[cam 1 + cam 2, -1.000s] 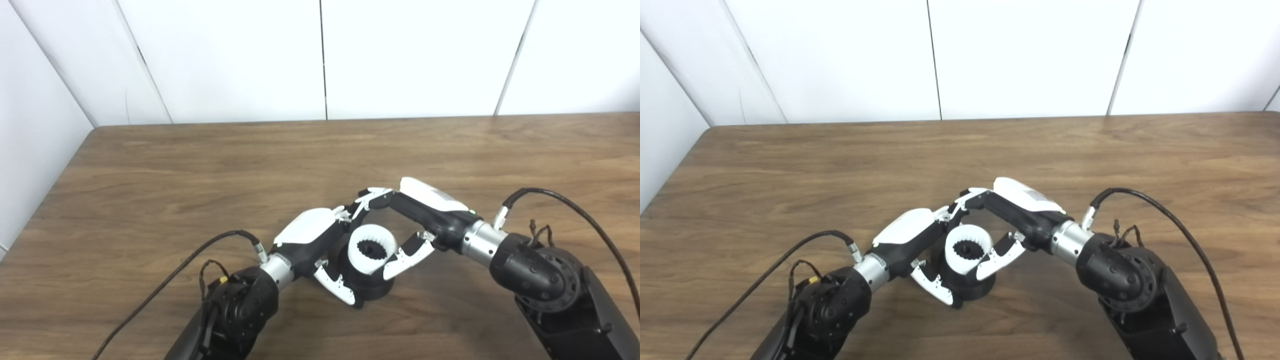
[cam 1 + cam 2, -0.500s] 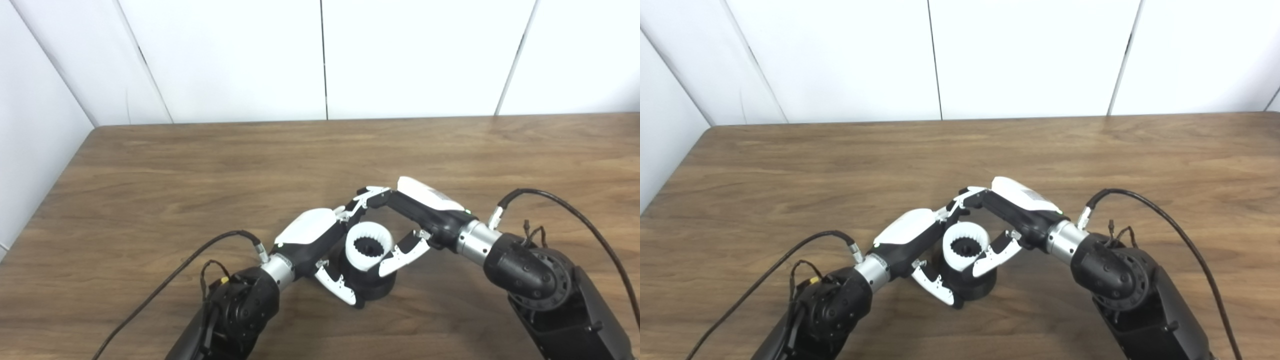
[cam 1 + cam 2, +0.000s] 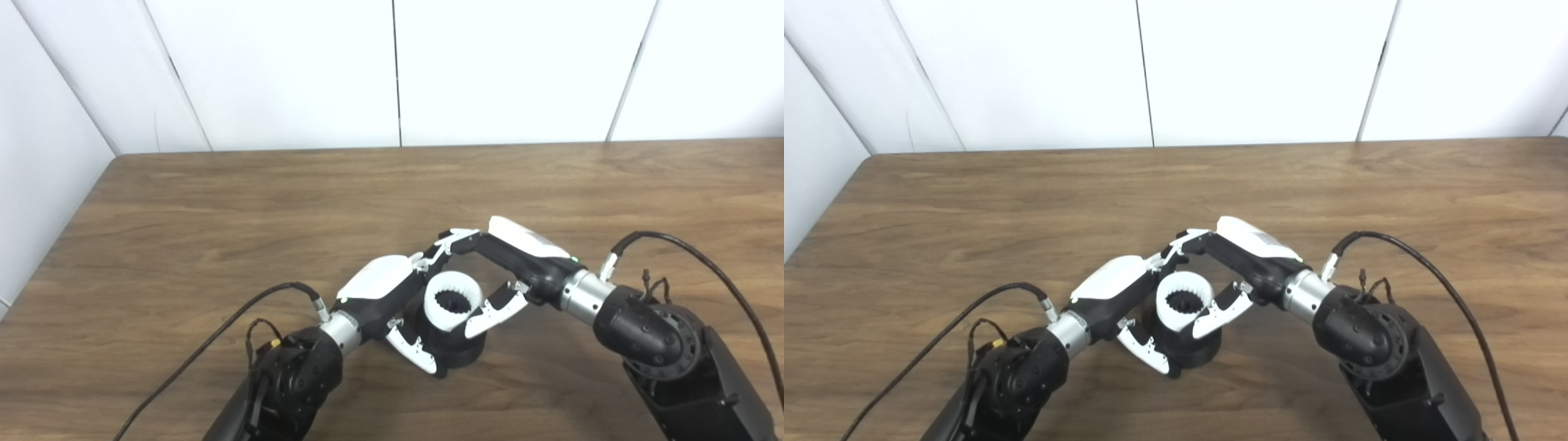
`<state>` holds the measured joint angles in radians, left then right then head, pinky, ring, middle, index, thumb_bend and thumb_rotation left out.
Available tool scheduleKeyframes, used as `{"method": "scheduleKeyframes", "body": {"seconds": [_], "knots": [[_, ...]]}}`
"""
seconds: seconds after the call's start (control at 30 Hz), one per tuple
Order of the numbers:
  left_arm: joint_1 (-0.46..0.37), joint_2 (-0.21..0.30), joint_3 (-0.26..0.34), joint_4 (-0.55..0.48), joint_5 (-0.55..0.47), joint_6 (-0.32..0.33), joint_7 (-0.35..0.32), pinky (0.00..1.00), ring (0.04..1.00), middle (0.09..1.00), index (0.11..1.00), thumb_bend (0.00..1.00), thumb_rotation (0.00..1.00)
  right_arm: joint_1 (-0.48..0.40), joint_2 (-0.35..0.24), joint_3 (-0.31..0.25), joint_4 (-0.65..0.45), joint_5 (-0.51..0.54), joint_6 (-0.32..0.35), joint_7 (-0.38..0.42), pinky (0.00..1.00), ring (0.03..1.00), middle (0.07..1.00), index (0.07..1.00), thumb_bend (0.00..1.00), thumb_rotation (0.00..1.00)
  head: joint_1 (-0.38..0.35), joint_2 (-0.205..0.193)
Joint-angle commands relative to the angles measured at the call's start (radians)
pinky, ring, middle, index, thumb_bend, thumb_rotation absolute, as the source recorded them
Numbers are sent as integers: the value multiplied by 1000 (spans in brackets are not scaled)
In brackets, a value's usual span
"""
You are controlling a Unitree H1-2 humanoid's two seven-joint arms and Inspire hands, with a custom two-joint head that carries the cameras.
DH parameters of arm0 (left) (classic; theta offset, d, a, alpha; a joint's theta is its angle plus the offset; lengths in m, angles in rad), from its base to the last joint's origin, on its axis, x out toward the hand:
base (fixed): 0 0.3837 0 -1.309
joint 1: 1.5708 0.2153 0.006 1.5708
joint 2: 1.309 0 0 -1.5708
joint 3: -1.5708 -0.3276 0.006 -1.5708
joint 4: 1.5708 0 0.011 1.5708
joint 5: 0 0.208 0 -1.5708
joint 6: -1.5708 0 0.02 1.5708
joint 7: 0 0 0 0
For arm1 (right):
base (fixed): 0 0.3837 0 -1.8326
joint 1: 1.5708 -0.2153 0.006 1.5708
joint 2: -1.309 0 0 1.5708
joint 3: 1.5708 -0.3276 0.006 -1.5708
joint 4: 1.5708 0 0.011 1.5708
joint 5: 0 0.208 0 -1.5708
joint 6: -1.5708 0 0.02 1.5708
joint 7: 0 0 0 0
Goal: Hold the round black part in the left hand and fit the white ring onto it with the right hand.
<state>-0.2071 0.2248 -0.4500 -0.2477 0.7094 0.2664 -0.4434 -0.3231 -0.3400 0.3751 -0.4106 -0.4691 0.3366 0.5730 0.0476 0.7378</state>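
1. Wooden table (image 3: pixel 245 202) under two arms entering from the bottom edge, hands meeting just below centre, toward 6 o'clock of the picture.
2. Round black part (image 3: pixel 456 352) standing on the table, wide base down, hollow top facing up.
3. White ring (image 3: pixel 454 300) held just over the top of the round black part, toothed inner wall visible, a dark toothed core showing inside its opening.
4. Left hand (image 3: pixel 392 294) at 9 o'clock of the round black part, cupped openly around it: thumb (image 3: pixel 416 352) curled along the near side at about 7 o'clock, the other fingers hidden behind the part.
5. Right hand (image 3: pixel 508 263) at 3 o'clock of the white ring, pinching it: thumb (image 3: pixel 493 309) pressed on the ring's near-right edge at about 4 o'clock, fingers (image 3: pixel 453 237) arched over to the far side at 12 o'clock.
6. Fingertips of both hands close together behind the ring; contact between them impossible to tell.
7. Black cables (image 3: pixel 704 257) trailing from both wrists across the table.
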Motion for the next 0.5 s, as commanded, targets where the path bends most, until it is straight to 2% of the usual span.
{"method": "scheduleKeyframes", "body": {"seconds": [0.0, 0.47], "knots": [[-22, -6, 0, -37, 5, -6, 0, 962, 1000, 969, 617, 952, 194, -11, -6, -5, -32, -4, -2, -5, 846, 930, 810, 486, 525, 157, 0, 2], [-32, -13, 19, -38, 12, 18, -23, 961, 1000, 966, 625, 956, 187, 5, -19, -1, -34, -1, -12, 10, 855, 937, 816, 487, 524, 160, -1, 6]]}}
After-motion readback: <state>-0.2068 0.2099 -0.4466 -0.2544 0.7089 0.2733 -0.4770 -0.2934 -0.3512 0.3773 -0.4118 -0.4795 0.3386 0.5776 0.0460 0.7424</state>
